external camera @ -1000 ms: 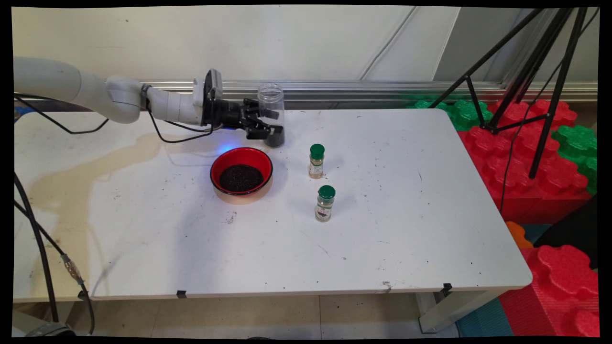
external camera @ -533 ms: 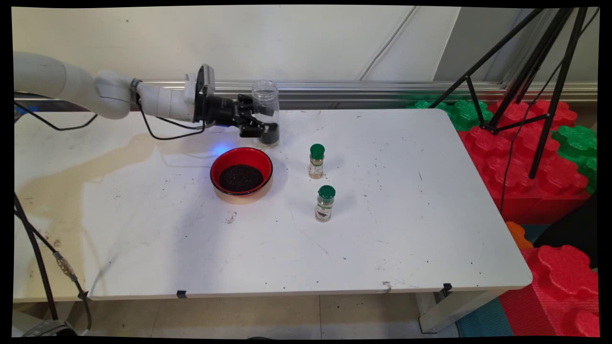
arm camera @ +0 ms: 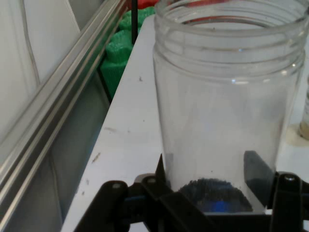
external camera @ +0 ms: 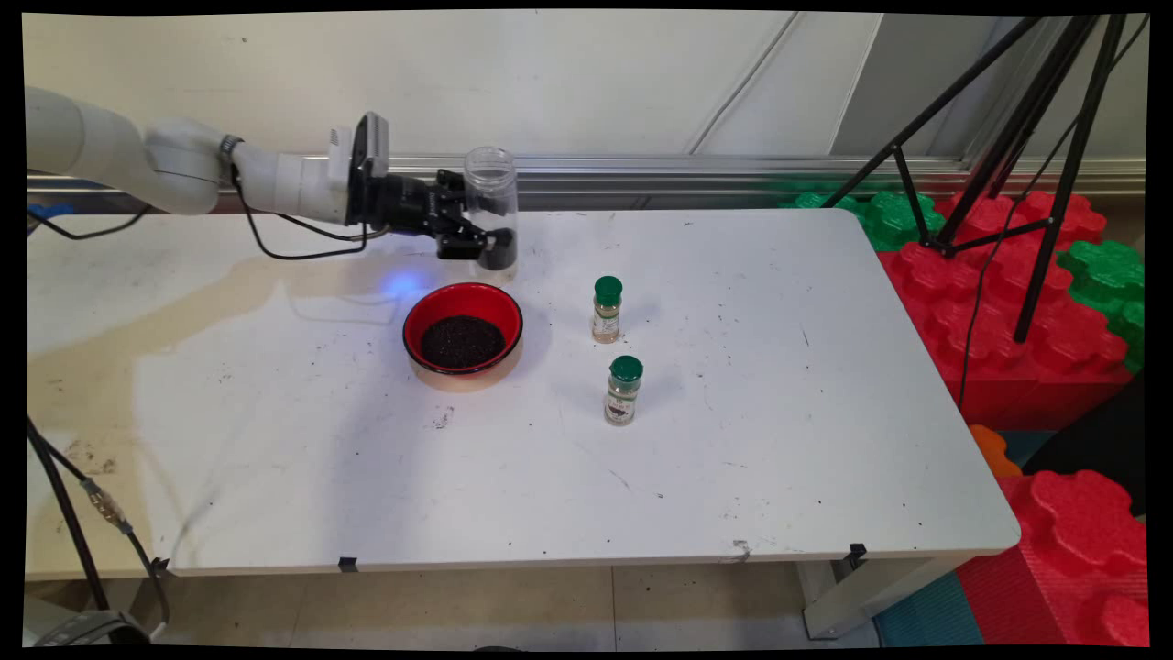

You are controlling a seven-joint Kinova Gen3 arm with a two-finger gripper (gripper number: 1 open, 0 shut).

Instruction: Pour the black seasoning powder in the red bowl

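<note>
The black two-finger gripper (external camera: 484,240) reaches level from the left, pinching a clear, lidless plastic jar (external camera: 492,209) low on its sides; dark grains lie in its bottom. Since a second ago, arm and upright jar have drawn leftward, behind the red bowl of dark grains (external camera: 463,335). Two green-capped spice bottles (external camera: 607,310) stand right, labels unreadable.

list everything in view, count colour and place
clear plastic jar: 1, transparent, lidless, a little dark grain at its bottom, upright at the table's far side, held in the hand
bowl: 1, red with black rim, dark grains inside, nearer the camera than the jar
spice bottles: 2, green caps, upright, right of the bowl
table: 1, white, stained at left
foam blocks: several, red and green, right of the table
tripod: 1, black, upper right
hand: 1, black, on a white arm, shut on the jar
</note>
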